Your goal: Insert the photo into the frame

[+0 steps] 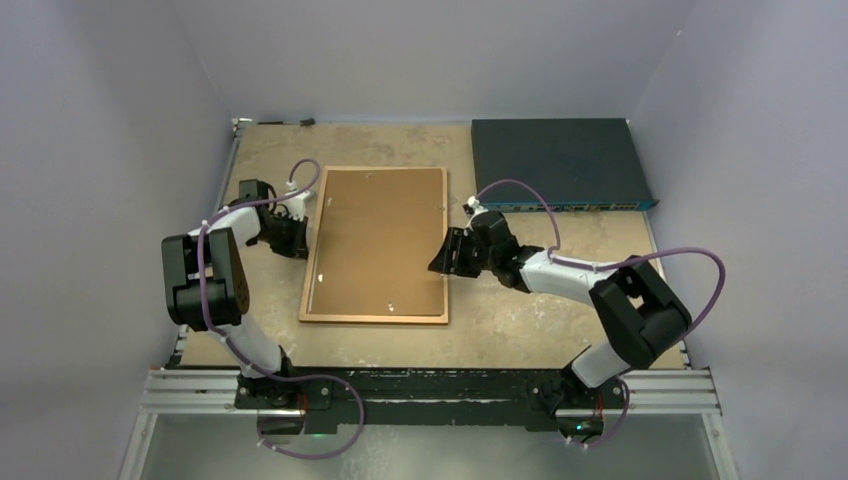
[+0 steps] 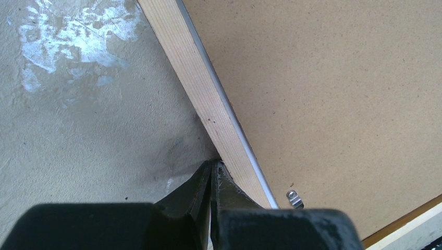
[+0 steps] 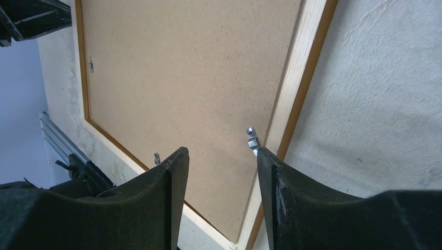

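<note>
**So: frame (image 1: pixel 373 319) face down, an arm at each long side**

The frame lies flat in the middle of the table (image 1: pixel 520 310), back up, with the brown board (image 1: pixel 378 240) set inside its wooden rails. Its long axis runs from the near edge, by the arm bases, toward the far wall. The short rails lie across the view.

The left arm rises from its base to a high elbow, then reaches forward and bends inward at the wrist toward the left long rail. The left gripper (image 2: pixel 212 166) has its fingers pressed together with nothing between them. The tips are down at table level, right against the outer side of that rail, a little short of its middle.

The right arm folds at a raised elbow near the table's right side, and its forearm stretches leftward to the right long rail about halfway along. The right gripper (image 3: pixel 219 153) is spread partway and pinches nothing. One finger is over the board; the other is at the rail's inner edge, just beside a small metal tab (image 3: pixel 252 136). Whether either finger touches the surface cannot be told.

A dark blue box (image 1: pixel 560 163) sits at the far right corner, well apart from the frame.
</note>
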`<state>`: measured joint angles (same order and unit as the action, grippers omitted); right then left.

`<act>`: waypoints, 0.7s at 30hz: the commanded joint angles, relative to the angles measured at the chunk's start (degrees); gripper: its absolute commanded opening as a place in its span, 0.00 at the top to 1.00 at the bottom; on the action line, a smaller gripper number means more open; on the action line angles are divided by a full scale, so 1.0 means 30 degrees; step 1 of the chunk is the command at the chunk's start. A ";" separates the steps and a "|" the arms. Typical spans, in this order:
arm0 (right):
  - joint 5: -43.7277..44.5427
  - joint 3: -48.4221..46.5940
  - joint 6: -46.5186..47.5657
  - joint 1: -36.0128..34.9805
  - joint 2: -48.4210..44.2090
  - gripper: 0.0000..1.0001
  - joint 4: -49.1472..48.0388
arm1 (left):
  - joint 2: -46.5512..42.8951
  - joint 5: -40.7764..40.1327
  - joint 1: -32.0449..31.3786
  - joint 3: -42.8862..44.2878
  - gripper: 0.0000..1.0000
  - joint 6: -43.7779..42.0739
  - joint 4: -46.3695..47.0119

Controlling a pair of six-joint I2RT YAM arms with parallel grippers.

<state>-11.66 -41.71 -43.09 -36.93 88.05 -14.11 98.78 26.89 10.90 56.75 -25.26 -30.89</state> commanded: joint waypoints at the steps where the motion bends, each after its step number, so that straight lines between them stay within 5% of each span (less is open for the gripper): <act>1: -0.0522 0.0287 -0.0355 -0.0169 0.0030 0.46 -0.0658 | 0.0704 -0.0393 0.0162 -0.0551 1.00 -0.0544 -0.0813; 21: -0.1283 -0.0140 0.0131 -0.0201 0.0485 0.45 -0.0242 | 0.0670 -0.0255 0.0147 -0.0535 1.00 -0.0506 -0.0878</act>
<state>-13.30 -40.73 -43.88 -37.23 89.67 -15.40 98.78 27.09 10.92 56.75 -25.26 -30.89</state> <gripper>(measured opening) 0.544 0.002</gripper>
